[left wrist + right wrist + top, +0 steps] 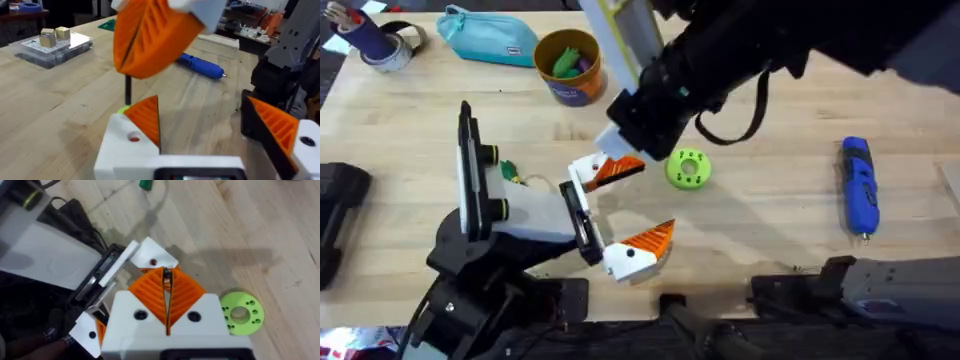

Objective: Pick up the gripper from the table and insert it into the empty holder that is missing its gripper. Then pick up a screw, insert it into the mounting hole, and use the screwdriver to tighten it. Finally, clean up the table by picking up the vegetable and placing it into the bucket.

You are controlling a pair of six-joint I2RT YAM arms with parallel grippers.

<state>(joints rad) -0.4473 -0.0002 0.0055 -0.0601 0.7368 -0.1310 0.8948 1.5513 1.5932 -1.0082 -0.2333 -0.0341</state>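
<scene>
My left gripper (638, 207) is the white hand, and it stands open. The black holder (578, 215) on its front carries two white fingers with orange tips. The gripper (588, 172) sits in the far side of the holder, its mounting hole (152, 261) facing up. My right gripper (166, 300) hovers just above that hole, shut on a thin dark screw (128, 91) that points down at it. The blue screwdriver (858, 185) lies at the right. The yellow bucket (568, 65) at the back holds green and purple pieces. Which green piece is the vegetable is unclear.
A lime-green disc (687, 168) lies right of the grippers. A teal pencil case (488, 38) and a tape roll (390, 45) sit at the back left. A small green piece (510, 171) lies beside the left arm. A clear box (50, 45) stands farther off.
</scene>
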